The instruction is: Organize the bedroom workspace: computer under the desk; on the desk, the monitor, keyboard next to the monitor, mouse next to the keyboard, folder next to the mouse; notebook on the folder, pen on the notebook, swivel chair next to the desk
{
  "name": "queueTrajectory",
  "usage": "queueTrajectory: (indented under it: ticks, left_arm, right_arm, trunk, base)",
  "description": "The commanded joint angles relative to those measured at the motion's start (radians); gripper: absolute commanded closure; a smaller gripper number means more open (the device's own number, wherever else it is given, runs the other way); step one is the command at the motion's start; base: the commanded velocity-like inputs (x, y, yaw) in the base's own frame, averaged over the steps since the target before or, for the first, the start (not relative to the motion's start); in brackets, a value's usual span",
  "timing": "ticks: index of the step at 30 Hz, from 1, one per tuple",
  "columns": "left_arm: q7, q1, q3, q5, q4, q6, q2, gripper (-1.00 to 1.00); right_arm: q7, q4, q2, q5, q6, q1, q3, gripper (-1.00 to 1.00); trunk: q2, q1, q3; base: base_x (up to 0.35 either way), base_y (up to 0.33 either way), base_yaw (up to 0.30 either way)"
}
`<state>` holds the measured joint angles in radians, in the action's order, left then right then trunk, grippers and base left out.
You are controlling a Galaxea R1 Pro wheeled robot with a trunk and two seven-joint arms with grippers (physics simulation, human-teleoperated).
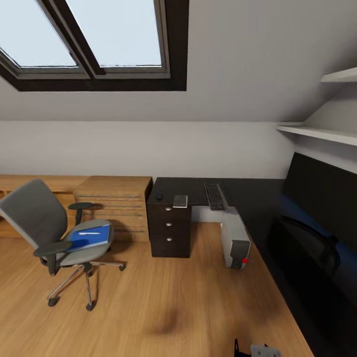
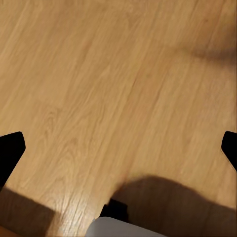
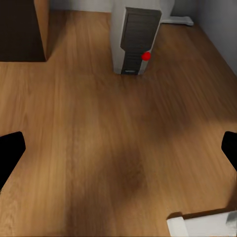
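Both tools hang wide and empty over the floor. The folder [image 1: 90, 237] lies on the swivel chair [image 1: 54, 233] seat; a clumsy reach could roll the chair away.

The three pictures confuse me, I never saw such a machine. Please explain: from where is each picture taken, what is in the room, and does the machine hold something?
This is a simulated wheeled robot with two arms. The large picture comes from a camera on its head, looking into an attic bedroom. There you see the swivel chair with the blue folder on its seat and a pale pen-like thing lying on the folder. The black desk carries the keyboard, the small dark mouse and the notebook. The computer stands on the floor under the desk, and the monitor is at the right.

The other two pictures come from cameras near each gripper. The left gripper looks at bare wood floor. The right gripper looks at the floor and the computer. Both are open and hold nothing.
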<state>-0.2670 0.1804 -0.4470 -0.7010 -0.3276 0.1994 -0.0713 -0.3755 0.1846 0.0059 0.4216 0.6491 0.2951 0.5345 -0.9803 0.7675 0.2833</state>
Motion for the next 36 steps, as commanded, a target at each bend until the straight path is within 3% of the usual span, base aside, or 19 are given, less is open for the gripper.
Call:
queueTrajectory:
  ticks: [1,7,10,11,12,16,19,21,24,25,28,31,32,35,36]
  left_arm:
    - [-0.006,0.001,-0.009,-0.008,-0.001,0.003,-0.001,-1.0]
    - [-0.006,0.001,-0.009,-0.008,0.001,0.003,-0.001,-1.0]
    - [-0.006,0.001,-0.01,-0.008,0.009,0.003,-0.001,-1.0]
    - [-0.006,0.001,-0.009,-0.009,0.01,0.005,-0.002,-1.0]
    - [-0.006,0.001,-0.009,-0.009,0.01,0.005,-0.002,-1.0]
    - [-0.007,0.001,-0.009,-0.009,0.01,0.004,-0.001,-1.0]
    - [-0.009,0.001,-0.009,-0.008,0.008,0.003,0.008,-1.0]
    - [-0.012,0.001,-0.009,-0.007,0.002,0.003,0.013,-1.0]
    - [-0.015,0.001,-0.009,-0.006,-0.06,-0.001,0.017,-1.0]
    - [-0.015,0.001,-0.009,-0.006,-0.074,-0.002,0.017,-1.0]
    - [-0.015,0.0,-0.009,-0.005,-0.16,-0.009,0.017,-1.0]
    - [-0.012,0.002,-0.008,-0.005,-0.224,-0.028,0.013,-1.0]
    - [-0.01,0.007,-0.008,-0.005,-0.265,-0.061,0.009,-1.0]
    - [-0.009,0.017,0.003,-0.006,-0.343,-0.158,-0.002,-1.0]
    - [-0.008,0.021,0.024,-0.008,-0.404,-0.241,-0.008,-1.0]
  right_arm:
    - [-0.008,0.0,0.0,0.003,0.001,0.001,0.009,-1.0]
    - [-0.008,0.0,-0.001,0.002,0.003,0.001,0.009,-1.0]
    - [-0.015,0.057,0.0,0.011,0.037,0.001,0.0,-1.0]
    - [-0.023,0.182,0.004,0.026,0.039,0.014,-0.011,-1.0]
    - [-0.023,0.193,0.004,0.026,0.039,0.018,-0.011,-1.0]
    - [-0.023,0.243,0.004,0.045,0.038,0.106,-0.024,-1.0]
    - [-0.022,0.257,0.005,0.095,0.038,0.161,-0.045,-1.0]
    - [-0.02,0.271,0.009,0.156,0.028,0.204,-0.054,-1.0]
    - [-0.018,0.314,0.016,0.303,-0.047,0.296,-0.063,-1.0]
    - [-0.018,0.32,0.016,0.323,-0.06,0.307,-0.064,-1.0]
    - [-0.016,0.367,0.014,0.468,-0.119,0.351,-0.068,-1.0]
    - [-0.016,0.41,0.012,0.581,-0.134,0.362,-0.069,-1.0]
    - [-0.016,0.423,0.012,0.638,-0.138,0.364,-0.069,-1.0]
    - [-0.014,0.438,0.01,0.712,-0.14,0.367,-0.07,-1.0]
    - [-0.009,0.444,0.007,0.751,-0.14,0.368,-0.071,-1.0]
  trunk:
    - [-0.001,0.001,0.001]
    - [-0.001,0.001,0.001]
    - [-0.001,0.001,0.001]
    - [-0.001,0.001,0.001]
    - [-0.001,0.001,0.001]
    - [-0.001,0.001,0.001]
    - [-0.001,0.001,0.001]
    - [-0.001,0.001,0.001]
    - [-0.001,0.001,0.001]
    - [-0.001,0.001,0.001]
    - [-0.001,0.001,0.001]
    - [-0.001,0.001,0.001]
    - [-0.001,0.001,0.001]
    - [-0.001,0.001,0.001]
    - [-0.001,0.001,0.001]
  base:
    - [0.335,0.0,0.0]
    - [0.335,0.0,0.0]
    - [0.335,0.0,0.0]
    - [0.335,0.0,0.0]
    - [0.335,0.0,0.0]
    - [0.335,0.0,0.0]
    - [0.335,0.0,0.0]
    - [0.335,0.0,0.0]
    - [0.335,0.0,0.0]
    - [0.335,0.0,0.0]
    - [0.335,0.0,0.0]
    - [0.335,0.0,0.0]
    - [0.335,0.0,0.0]
    - [0.335,0.0,0.0]
    - [0.335,0.0,0.0]
